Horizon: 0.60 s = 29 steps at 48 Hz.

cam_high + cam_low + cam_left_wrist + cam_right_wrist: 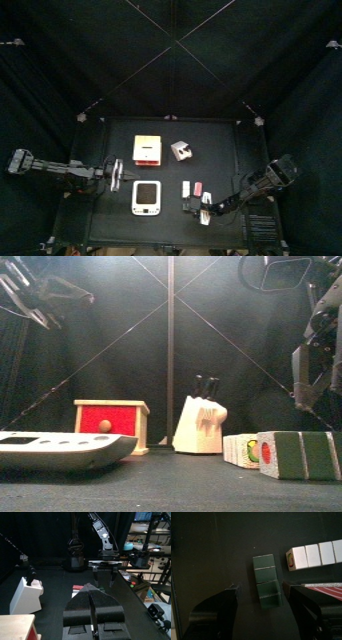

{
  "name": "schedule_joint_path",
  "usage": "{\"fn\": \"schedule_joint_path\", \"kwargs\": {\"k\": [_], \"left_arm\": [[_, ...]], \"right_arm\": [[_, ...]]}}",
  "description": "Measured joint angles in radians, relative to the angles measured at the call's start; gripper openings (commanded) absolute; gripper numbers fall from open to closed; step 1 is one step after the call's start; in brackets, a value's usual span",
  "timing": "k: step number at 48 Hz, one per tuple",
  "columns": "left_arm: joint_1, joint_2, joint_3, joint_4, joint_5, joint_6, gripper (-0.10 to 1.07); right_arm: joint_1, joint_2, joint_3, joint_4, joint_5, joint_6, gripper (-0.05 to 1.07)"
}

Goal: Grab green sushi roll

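- Right claw (261,604) hangs wide open, its jaws on either side of the green sushi roll (265,581), which lies flat on the desk (211,552).
- Nothing gripped yet; closing and lifting remain.
- Left claw (93,598) rests shut, apart.

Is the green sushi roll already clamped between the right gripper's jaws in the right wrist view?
No: the green sushi roll lies on the table between the open jaws of the right gripper, with dark gaps showing on both sides.
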<state>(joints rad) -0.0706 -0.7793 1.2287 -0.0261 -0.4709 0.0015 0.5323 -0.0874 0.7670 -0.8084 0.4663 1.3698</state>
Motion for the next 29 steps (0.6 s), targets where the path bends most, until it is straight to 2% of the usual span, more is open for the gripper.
{"fn": "schedule_joint_path", "kwargs": {"k": [11, 29], "left_arm": [[0.0, 0.0, 0.0, 0.0, 0.0, 0.002, -0.02], [0.018, 0.0, 0.014, 0.0, 0.0, 0.0, -0.02]], "right_arm": [[-0.017, 0.074, -0.021, -0.003, -0.015, -0.011, 0.95], [-0.055, 0.106, -0.023, -0.009, -0.041, -0.012, 0.95]]}}
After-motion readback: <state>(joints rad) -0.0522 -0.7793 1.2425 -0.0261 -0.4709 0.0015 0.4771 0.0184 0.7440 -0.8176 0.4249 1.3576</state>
